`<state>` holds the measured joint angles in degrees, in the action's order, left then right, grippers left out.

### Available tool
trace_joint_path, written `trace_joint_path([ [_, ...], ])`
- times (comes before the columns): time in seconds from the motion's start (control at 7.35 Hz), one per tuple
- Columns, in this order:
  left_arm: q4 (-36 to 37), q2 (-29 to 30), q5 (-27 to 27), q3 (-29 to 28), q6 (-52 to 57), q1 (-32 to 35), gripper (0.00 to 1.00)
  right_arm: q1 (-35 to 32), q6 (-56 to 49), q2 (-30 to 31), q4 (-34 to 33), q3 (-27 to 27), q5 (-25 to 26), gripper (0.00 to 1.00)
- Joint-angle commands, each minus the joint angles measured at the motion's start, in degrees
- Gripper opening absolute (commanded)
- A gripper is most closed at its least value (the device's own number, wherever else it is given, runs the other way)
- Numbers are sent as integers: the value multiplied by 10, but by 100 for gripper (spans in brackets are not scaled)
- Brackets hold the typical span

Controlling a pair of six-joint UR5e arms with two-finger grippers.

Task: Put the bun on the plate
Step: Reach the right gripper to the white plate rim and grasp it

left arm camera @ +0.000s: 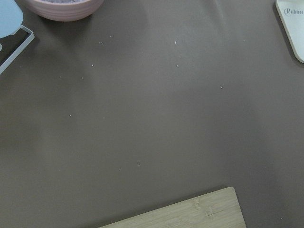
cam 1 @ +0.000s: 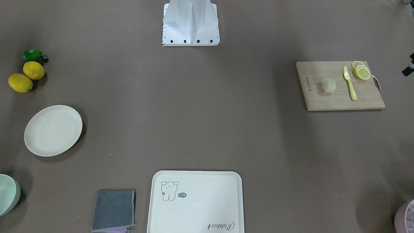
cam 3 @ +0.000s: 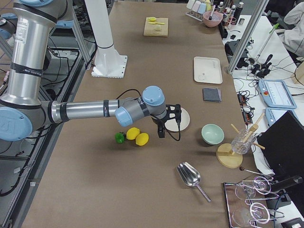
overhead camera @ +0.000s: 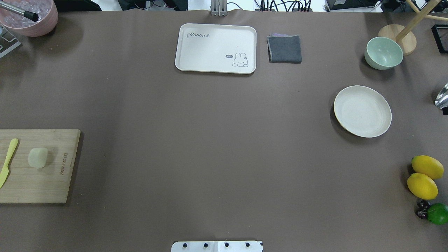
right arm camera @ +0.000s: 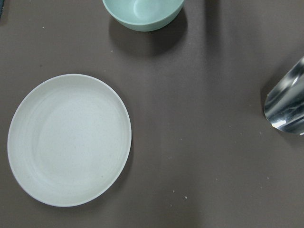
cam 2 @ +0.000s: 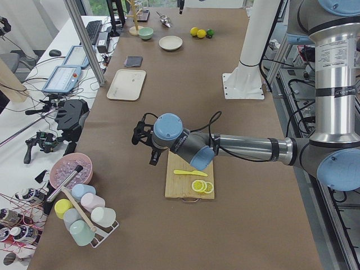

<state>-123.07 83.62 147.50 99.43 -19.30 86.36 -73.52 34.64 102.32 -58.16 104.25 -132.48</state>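
The bun [cam 1: 328, 85] [overhead camera: 37, 157] is a small pale lump lying on a wooden cutting board [overhead camera: 52, 189] at the table's left end, beside a yellow knife [cam 1: 350, 83]. On the far right side sits the round cream plate [overhead camera: 362, 111] [cam 1: 53, 130] [right arm camera: 70, 140], with nothing on it. My left gripper [cam 2: 145, 143] hangs above the table just off the board's edge, and it is open. Over the plate's near edge hovers my right gripper [cam 3: 170, 122], and it is open too. Neither wrist view shows any fingers.
A cream tray [overhead camera: 215, 49] and a folded grey cloth [overhead camera: 285, 49] lie at the far edge. A green bowl [overhead camera: 383, 53] stands behind the plate, a metal scoop [right arm camera: 285, 102] to its right. Two lemons [overhead camera: 421, 176] and a lime [overhead camera: 437, 213] sit nearer the robot. Lemon slices [cam 1: 361, 70] rest on the board.
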Motion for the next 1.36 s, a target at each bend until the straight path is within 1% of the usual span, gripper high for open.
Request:
trace_joint_path([
  [0.0, -2, 1, -8, 1, 3, 0, 97, 63, 83, -71, 78, -96, 54, 98],
  [0.14, -10, 0, -8, 1, 3, 0, 97, 98, 139, -107, 81, -119, 84, 95],
  [0.27, -12, 0, -8, 1, 3, 0, 97, 136, 192, -114, 124, -138, 121, 94],
  [0.41, -12, 1, -12, 0, 3, 0, 97, 158, 222, -114, 195, -178, 128, 94],
  [0.54, -12, 1, -12, 0, 3, 0, 97, 174, 247, -114, 251, -210, 140, 92],
  [0.68, -12, 1, -12, 1, 3, 0, 97, 179, 248, -104, 260, -215, 147, 87],
  [0.82, -12, 1, -12, 1, 3, 0, 97, 180, 250, -99, 261, -215, 153, 77],
  [0.95, -14, 1, -12, 1, 3, 0, 97, 183, 291, -98, 263, -211, 158, 24],
  [1.09, -15, 1, -12, 1, 3, 0, 97, 191, 306, -99, 263, -209, 171, 0],
  [1.22, -16, 1, -12, 1, 3, 0, 97, 195, 307, -100, 263, -205, 174, 0],
])
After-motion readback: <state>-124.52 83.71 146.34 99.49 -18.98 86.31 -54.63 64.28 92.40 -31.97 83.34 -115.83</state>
